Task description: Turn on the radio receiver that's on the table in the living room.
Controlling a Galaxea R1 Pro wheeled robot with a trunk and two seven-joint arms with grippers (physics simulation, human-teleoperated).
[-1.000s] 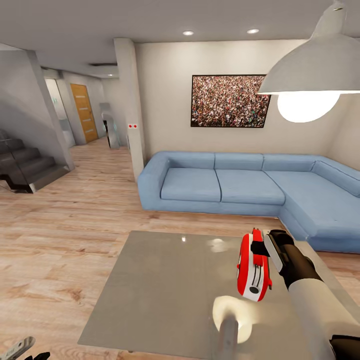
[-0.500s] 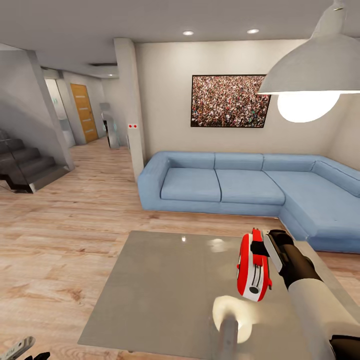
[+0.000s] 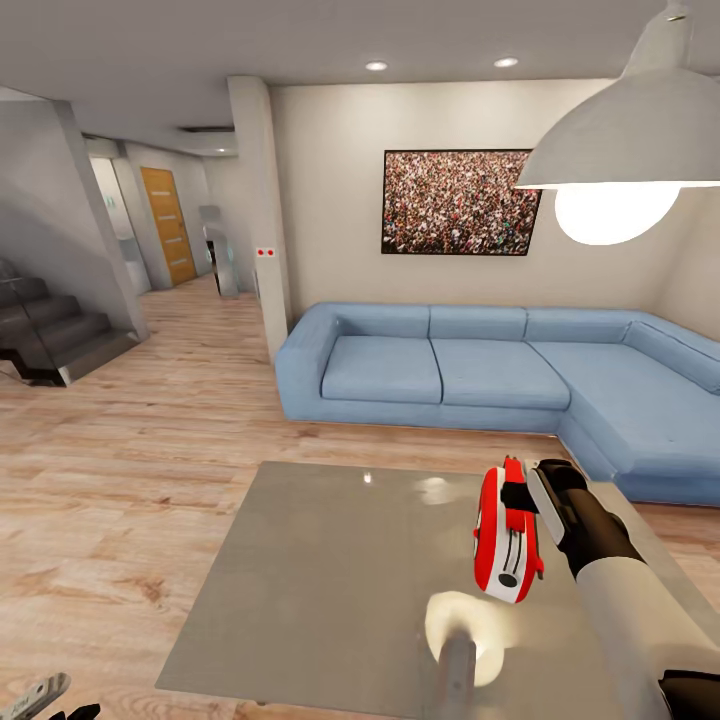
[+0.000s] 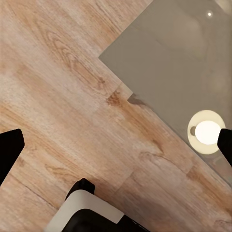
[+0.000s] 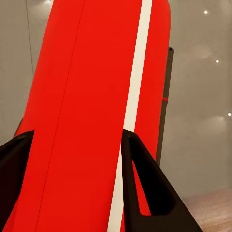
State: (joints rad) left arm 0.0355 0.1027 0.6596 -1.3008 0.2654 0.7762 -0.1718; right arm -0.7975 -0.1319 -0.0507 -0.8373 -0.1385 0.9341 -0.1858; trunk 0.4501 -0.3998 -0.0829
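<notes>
Overhead, we saw our right gripper (image 3: 525, 497) pinching the radio (image 3: 506, 540), lifted above the table (image 3: 330, 590). Up close, its fingers (image 5: 145, 188) clamped the red case. Our left gripper (image 4: 116, 145) hung spread over floor (image 4: 58, 92). Switching on seemingly remained.

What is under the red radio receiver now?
The radio receiver is held by the right gripper above the grey table. Whether it touches the tabletop is hidden.
</notes>
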